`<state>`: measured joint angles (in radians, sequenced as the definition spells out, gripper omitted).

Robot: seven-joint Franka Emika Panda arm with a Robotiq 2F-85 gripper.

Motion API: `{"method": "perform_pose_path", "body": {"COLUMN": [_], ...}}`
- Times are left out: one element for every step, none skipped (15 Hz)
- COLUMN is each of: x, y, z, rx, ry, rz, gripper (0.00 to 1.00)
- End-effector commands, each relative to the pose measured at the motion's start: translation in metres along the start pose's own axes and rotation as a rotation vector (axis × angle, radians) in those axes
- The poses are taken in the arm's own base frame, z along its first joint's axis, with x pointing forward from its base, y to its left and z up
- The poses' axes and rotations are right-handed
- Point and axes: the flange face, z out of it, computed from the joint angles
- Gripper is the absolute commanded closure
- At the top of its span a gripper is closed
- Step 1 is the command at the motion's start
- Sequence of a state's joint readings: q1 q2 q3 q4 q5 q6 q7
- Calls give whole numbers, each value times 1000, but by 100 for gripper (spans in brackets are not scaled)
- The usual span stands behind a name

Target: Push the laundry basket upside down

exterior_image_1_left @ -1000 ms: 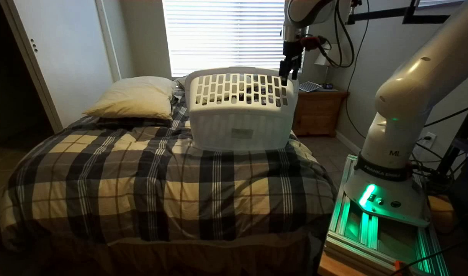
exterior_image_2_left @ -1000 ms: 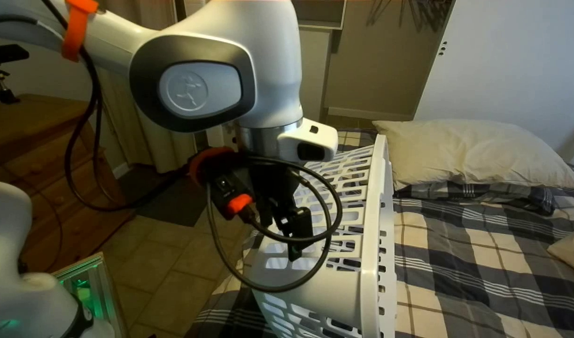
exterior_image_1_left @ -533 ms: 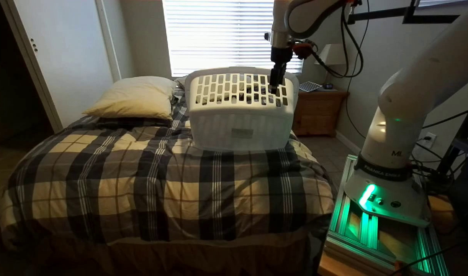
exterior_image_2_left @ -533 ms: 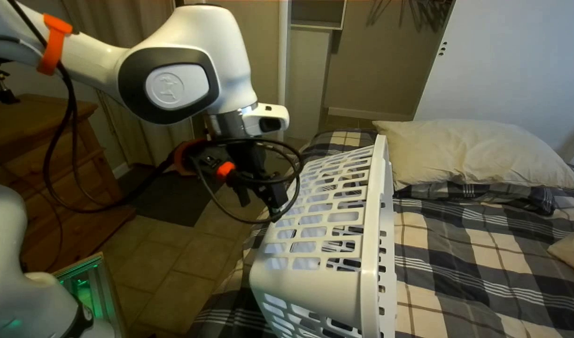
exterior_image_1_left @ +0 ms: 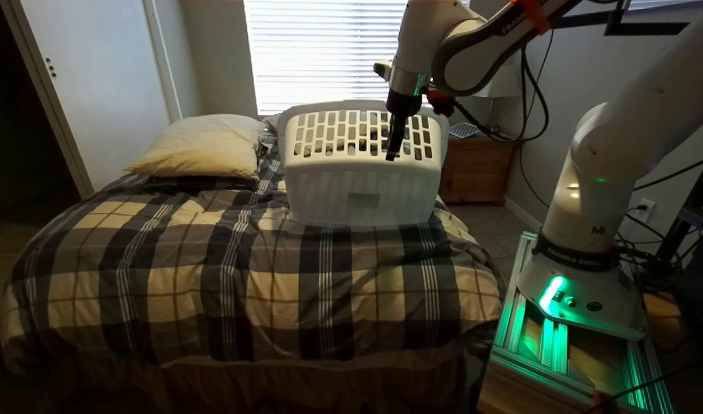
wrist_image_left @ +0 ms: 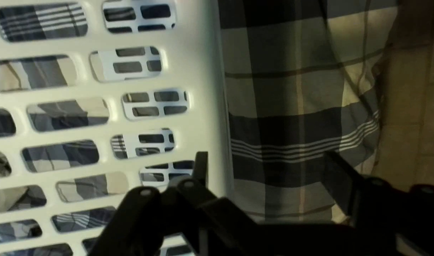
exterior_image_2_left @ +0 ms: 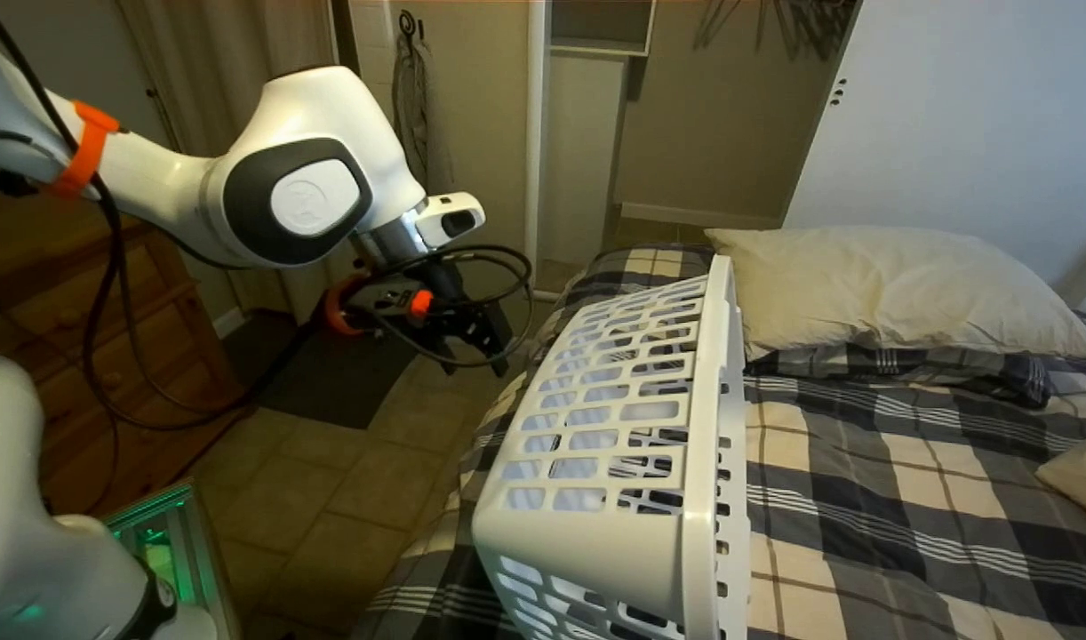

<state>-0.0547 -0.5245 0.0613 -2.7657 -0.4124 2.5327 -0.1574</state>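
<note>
The white laundry basket [exterior_image_1_left: 328, 165] lies on its side on the bed, with a slotted side facing up. Its thick rim [exterior_image_2_left: 700, 498] stands on the pillow side in an exterior view, and its solid base with a label faces the camera in an exterior view. My gripper [exterior_image_2_left: 475, 366] is open and empty, tilted downward by the basket's base-side edge. In an exterior view the gripper [exterior_image_1_left: 391, 154] overlaps the upper edge of the basket. In the wrist view the gripper [wrist_image_left: 270, 174] has one finger [wrist_image_left: 201, 165] over the basket's edge and the other over the bedspread. I see no clear contact.
A plaid bedspread [exterior_image_1_left: 213, 276] covers the bed. A cream pillow [exterior_image_2_left: 898, 284] lies beyond the rim. A wooden nightstand with a lamp [exterior_image_1_left: 475, 172] stands past the bed. The robot base [exterior_image_1_left: 581, 293] is beside the bed. Cables [exterior_image_2_left: 507, 258] loop round the wrist.
The gripper has moved from over the slotted top toward the base-side edge, coming lower and nearer in one exterior picture, and tilting more. The basket has not moved.
</note>
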Motion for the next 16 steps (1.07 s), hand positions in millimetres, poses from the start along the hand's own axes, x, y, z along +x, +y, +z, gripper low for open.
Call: {"method": "perform_pose_path", "body": {"x": [17, 19, 21, 22, 21, 19, 17, 13, 12, 11, 9, 8, 8, 7, 6, 4], "y": [-15, -18, -22, -25, -28, -29, -29, -28, -26, -22, -18, -14, -9, -4, 1, 6], "z": [22, 28, 34, 42, 49, 57, 63, 69, 73, 76, 77, 78, 78, 78, 78, 77], "rx": [-28, -30, -28, -28, -27, -32, -41, -52, -64, -82, -99, -116, -134, -153, -171, -188], "ry": [80, 97, 105, 109, 105, 99, 101, 96, 96, 96, 99, 102, 104, 109, 111, 118], "rz": [-111, -133, -155, -175, -192, -216, -255, -280, -302, -323, -343, -361, -373, -388, -399, -406], "gripper": [48, 56, 62, 70, 77, 83, 91, 97, 100, 100, 100, 100, 100, 100, 100, 100]}}
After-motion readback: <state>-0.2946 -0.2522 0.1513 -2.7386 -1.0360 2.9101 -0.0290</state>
